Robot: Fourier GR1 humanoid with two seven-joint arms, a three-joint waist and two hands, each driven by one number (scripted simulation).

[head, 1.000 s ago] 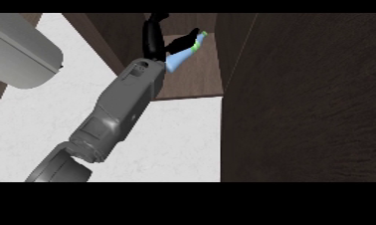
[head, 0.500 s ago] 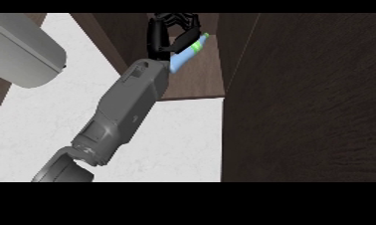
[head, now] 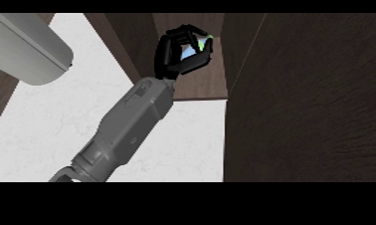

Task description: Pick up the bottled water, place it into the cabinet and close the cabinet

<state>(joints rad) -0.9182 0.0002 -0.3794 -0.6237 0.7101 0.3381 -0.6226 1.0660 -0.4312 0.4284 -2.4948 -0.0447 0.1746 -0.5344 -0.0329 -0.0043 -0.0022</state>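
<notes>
My left hand point(head: 170, 56) reaches into the open dark wooden cabinet point(head: 132, 40), with its grey forearm point(head: 129, 124) coming up from the lower left. Its fingers curl round the bottled water point(head: 194, 56), a pale blue bottle with a green cap point(head: 210, 38) that points up and to the right. The bottle shows against the cabinet's brown floor point(head: 202, 87); I cannot tell whether it touches the floor. Black fingers hide most of the bottle. My right hand does not show.
The cabinet's dark door point(head: 308, 99) stands open and fills the right side of the view. White counter top point(head: 58, 114) lies below and to the left of the cabinet. A grey rounded body point(head: 29, 50) juts in at the upper left.
The left hand has moved over the bottle, which has stayed in place in the cabinet. Its fingers now wrap more of the bottle than before.
</notes>
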